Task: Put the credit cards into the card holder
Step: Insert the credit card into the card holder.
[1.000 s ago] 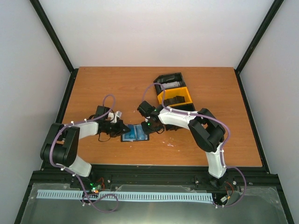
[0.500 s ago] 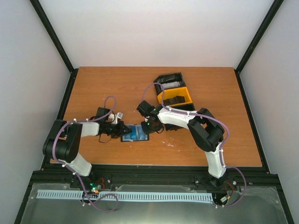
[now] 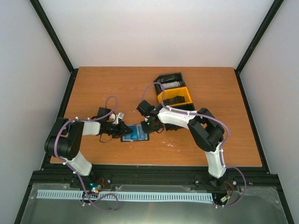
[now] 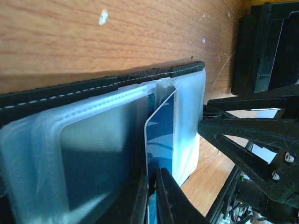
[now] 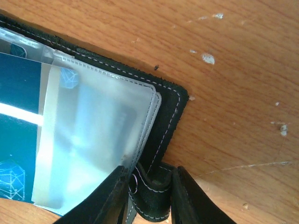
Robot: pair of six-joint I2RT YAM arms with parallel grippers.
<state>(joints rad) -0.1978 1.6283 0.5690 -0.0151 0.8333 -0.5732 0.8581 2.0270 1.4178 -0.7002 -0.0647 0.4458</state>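
Observation:
The black card holder (image 3: 135, 133) lies open on the table with clear plastic pockets (image 4: 88, 140) showing. My left gripper (image 3: 122, 129) is shut on a blue credit card (image 4: 162, 135) held on edge, its end inside a clear pocket. My right gripper (image 3: 147, 126) is shut on the holder's black clasp tab (image 5: 152, 198) at the holder's right edge (image 5: 168, 116). Another blue card (image 5: 18, 126) shows through a pocket in the right wrist view. The left gripper's fingertips (image 4: 154, 196) pinch the card's near end.
A black-and-yellow three-compartment tray (image 3: 174, 91) stands behind the right arm, with grey-white cards in its far compartment (image 3: 171, 85). The table's wooden top (image 3: 93, 88) stretches to the left and right of the arms. Black frame rails border the table.
My left arm has shifted slightly right toward the holder, pushing the blue card further in. The right arm and the holder have stayed in place.

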